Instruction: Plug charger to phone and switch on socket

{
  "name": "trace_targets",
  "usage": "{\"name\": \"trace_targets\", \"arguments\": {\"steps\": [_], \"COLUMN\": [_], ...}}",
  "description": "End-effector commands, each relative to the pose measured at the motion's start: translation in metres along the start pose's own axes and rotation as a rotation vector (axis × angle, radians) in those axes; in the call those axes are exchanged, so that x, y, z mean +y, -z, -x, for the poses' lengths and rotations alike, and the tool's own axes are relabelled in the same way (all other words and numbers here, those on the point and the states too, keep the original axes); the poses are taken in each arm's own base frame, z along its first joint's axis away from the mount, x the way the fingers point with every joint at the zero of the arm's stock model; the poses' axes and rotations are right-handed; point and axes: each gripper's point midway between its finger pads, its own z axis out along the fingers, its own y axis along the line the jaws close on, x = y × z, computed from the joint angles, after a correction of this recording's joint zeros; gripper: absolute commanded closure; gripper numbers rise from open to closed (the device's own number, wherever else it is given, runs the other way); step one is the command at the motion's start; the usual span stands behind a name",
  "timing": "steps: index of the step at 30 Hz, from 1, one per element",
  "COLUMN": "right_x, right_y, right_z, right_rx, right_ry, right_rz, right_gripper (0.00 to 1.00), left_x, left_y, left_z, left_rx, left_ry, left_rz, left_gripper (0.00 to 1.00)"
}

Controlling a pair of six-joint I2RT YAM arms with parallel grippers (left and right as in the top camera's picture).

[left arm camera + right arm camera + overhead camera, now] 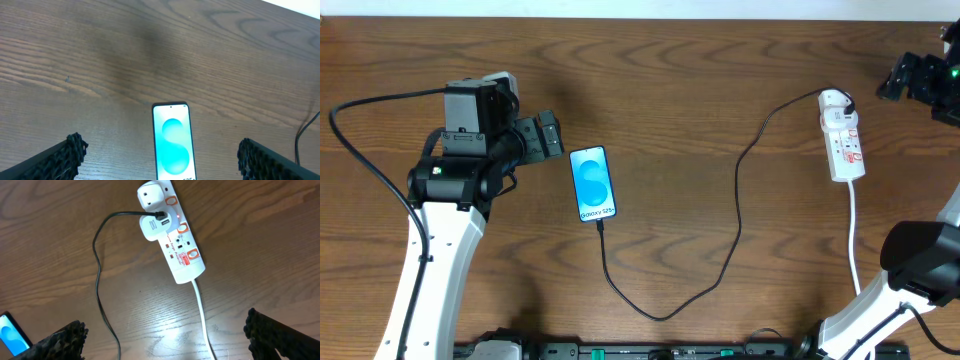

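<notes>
Fingers of my right tool (170, 342) stand wide apart, empty. The socket (172, 230) lies just ahead, toward the worktop's far right corner, its long axis running far-to-near, and this arm is nearer. My left tool (161, 155) is likewise apart, beside the phone (172, 142). The charger (96, 255) looks plugged in.

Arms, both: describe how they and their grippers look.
The left arm and right arm have white links with black joints and wrists, each with a small green light. A black cable loops off the left arm. The fingers are black with rough, knobbly texture.
</notes>
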Motion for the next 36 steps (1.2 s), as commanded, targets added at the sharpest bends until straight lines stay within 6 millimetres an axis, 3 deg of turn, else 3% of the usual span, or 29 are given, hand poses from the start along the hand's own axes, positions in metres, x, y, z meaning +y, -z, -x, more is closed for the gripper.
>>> {"name": "trace_targets", "arguments": {"steps": [1, 13, 26, 32, 36], "right_x": [0.004, 0.004, 0.004, 0.004, 0.004], "right_y": [0.009, 0.009, 0.009, 0.009, 0.009], "right_z": [0.002, 0.002, 0.002, 0.002, 0.002], "right_rx": [-0.028, -0.028, -0.028, -0.028, -0.028], "right_ry": [-0.001, -0.001, -0.001, -0.001, -0.001], "right_rz": [0.008, 0.008, 0.008, 0.008, 0.008], "right_gripper": [0.01, 0.01, 0.01, 0.01, 0.01], "left_x": [-0.002, 0.012, 0.036, 0.045, 0.045], "left_y": [0.005, 0.001, 0.013, 0.008, 0.003], "left_z": [0.007, -0.005, -0.04, -0.062, -0.064], "left_rx": [-0.021, -0.007, -0.017, -0.018, -0.065], "left_ry": [-0.012, -0.01, 0.022, 0.03, 0.026], "left_rz": [0.003, 0.062, 0.098, 0.1, 0.08], "left_gripper": [0.01, 0.01, 0.01, 0.01, 0.01]}}
